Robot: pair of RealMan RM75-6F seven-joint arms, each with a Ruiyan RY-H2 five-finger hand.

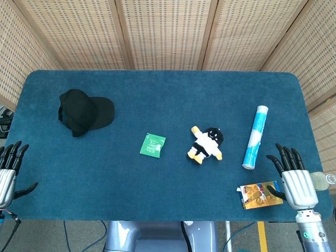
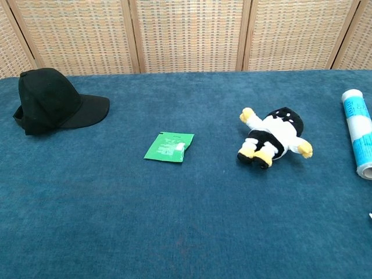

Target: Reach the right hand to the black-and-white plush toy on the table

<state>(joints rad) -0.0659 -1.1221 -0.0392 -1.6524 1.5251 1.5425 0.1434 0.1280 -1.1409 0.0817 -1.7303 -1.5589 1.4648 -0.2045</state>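
The black-and-white plush toy (image 1: 206,144) with yellow hands and feet lies on its back near the middle of the blue table (image 1: 157,94); the chest view shows the plush toy (image 2: 273,136) right of centre. My right hand (image 1: 294,178) hovers at the table's front right corner, fingers spread, holding nothing, well to the right of the toy. My left hand (image 1: 8,173) sits at the front left edge, fingers apart and empty. Neither hand shows in the chest view.
A black cap (image 1: 83,111) lies at the left. A green packet (image 1: 153,145) rests left of the toy. A blue-and-white tube (image 1: 254,136) lies between the toy and my right hand, with an orange snack packet (image 1: 258,195) in front of it.
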